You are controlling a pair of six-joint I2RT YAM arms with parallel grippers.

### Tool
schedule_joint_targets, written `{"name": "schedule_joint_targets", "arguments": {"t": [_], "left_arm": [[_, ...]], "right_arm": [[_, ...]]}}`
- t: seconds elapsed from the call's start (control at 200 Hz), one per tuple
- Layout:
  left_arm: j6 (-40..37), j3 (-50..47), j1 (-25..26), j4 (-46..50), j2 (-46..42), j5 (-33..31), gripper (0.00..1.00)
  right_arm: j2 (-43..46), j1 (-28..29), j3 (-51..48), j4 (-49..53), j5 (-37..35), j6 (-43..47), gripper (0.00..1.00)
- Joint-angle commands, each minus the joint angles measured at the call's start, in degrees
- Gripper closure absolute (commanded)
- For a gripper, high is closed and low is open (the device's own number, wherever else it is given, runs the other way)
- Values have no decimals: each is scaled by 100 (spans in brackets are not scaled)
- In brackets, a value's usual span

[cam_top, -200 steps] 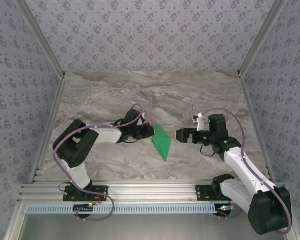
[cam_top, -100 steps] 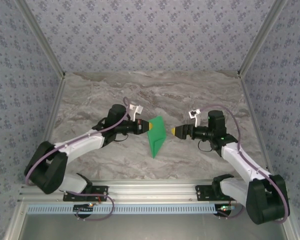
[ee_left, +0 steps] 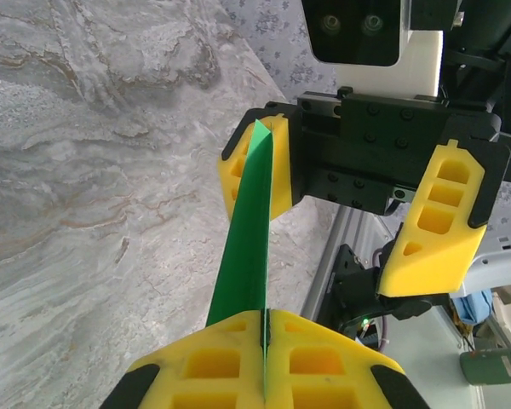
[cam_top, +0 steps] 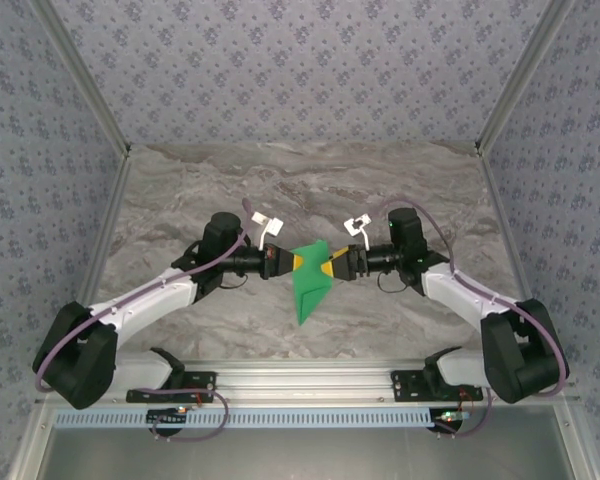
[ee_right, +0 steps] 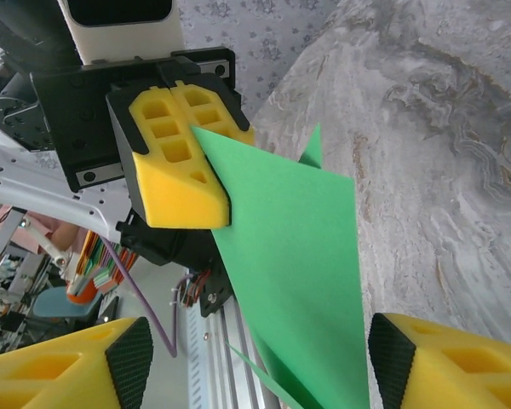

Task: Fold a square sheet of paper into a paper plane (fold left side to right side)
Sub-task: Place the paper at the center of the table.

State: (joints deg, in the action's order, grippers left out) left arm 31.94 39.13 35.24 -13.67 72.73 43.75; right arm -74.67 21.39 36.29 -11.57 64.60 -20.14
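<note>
The green sheet of paper, folded into a narrow pointed plane shape, hangs above the table between both arms, point down. My left gripper is shut on its upper left edge; in the left wrist view the paper runs edge-on out of the closed left gripper. My right gripper faces it from the right, open. In the right wrist view the paper stands between the wide-apart jaws of the right gripper, and the left gripper pinches its far corner.
A grey marble table lies below, walled by patterned panels. An aluminium rail carrying both arm bases runs along the near edge. The two wrists nearly meet at the table's middle, fingertips close together.
The left arm lifted the paper and turned it upright. The right gripper advanced until its jaws straddle the paper, and they have narrowed somewhat.
</note>
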Motion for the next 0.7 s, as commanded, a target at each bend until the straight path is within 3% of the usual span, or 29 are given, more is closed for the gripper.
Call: {"name": "schedule_joint_targets", "arguments": {"t": [0.0, 0.11, 0.2, 0.435, 0.47, 0.58, 0.695], "left_arm": [[-144, -16, -22, -153, -178, 244, 100], [-158, -29, -26, -128, -224, 233, 100], [-170, -28, -22, -103, -210, 230, 100], [-318, -39, -75, 215, -121, -42, 97], [-336, -61, -95, 275, -113, -180, 89], [-481, -31, -203, 813, -49, -821, 46], [-690, 124, -225, 1628, -69, -1936, 32]], "right_arm": [[-142, 41, 161, 95, 189, 206, 33], [-214, 63, 184, 154, 228, 250, 42], [-210, 59, 204, 338, 237, 374, 60], [-211, 59, 208, 903, 27, 660, 92], [-213, 59, 194, 1003, -34, 678, 94], [-235, 71, 203, 1318, -341, 663, 97], [-353, 70, 255, 1695, -967, 300, 97]]}}
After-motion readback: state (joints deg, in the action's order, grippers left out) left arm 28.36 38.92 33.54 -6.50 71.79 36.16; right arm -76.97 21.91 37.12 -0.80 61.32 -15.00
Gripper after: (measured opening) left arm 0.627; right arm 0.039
